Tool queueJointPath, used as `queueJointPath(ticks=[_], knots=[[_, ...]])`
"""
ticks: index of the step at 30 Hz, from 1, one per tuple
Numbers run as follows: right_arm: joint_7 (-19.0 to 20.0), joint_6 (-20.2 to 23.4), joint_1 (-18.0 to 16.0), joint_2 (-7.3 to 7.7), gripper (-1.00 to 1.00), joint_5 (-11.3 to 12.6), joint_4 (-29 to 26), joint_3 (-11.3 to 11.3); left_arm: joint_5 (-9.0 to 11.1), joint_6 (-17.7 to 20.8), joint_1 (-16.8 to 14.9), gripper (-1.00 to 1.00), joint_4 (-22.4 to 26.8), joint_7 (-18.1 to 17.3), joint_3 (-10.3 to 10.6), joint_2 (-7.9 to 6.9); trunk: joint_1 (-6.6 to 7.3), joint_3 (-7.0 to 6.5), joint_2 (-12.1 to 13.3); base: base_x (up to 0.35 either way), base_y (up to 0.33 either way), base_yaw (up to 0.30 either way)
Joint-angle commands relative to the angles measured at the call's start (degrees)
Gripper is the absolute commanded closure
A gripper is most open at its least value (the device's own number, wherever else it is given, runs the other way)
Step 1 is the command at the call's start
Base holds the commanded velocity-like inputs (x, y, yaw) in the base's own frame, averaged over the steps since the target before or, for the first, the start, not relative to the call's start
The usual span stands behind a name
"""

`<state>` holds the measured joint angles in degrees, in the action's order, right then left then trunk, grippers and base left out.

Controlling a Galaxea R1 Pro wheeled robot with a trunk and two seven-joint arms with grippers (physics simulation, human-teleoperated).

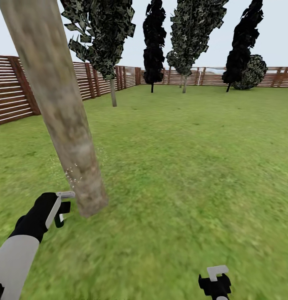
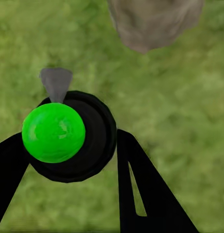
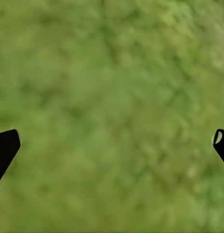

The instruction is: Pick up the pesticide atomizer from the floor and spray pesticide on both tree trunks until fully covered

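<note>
Two left fingers (image 2: 141, 189) clamp the pesticide atomizer (image 2: 68, 138) beside the trunk (image 1: 69, 137).

You can't see the thick pale mottled tree trunk (image 1: 60, 108) whole: its top is cut off; the whitish pesticide specks (image 1: 71, 175) are faint.

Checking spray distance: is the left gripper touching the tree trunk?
Apart. In the head view, grass shows between the left gripper and the tree trunk, with whitish pesticide specks near the bark.
</note>
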<state>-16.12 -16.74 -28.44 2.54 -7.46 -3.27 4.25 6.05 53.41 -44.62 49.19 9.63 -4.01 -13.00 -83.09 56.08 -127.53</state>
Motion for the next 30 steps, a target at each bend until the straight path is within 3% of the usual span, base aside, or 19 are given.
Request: queueJointPath(ticks=[1,23,30], knots=[[-0.45,0.04,-0.03,0.01,-1.00,-0.36,0.07,0.41,0.60,0.20,-0.03,1.00,0.20,0.65,0.03,0.08,0.01,0.05,-0.02,0.000,0.000,0.275],[-0.49,0.04,-0.03,0.12,-1.00,-0.36,0.03,0.32,0.63,0.29,-0.03,1.00,0.56,0.90,0.31,0.35,0.01,0.05,-0.02,0.195,-0.175,0.035],[-0.49,0.04,-0.03,0.09,-1.00,-0.32,0.02,0.33,0.63,0.37,-0.12,1.00,0.65,0.83,0.49,0.43,0.01,0.05,-0.02,0.099,-0.258,0.244]])
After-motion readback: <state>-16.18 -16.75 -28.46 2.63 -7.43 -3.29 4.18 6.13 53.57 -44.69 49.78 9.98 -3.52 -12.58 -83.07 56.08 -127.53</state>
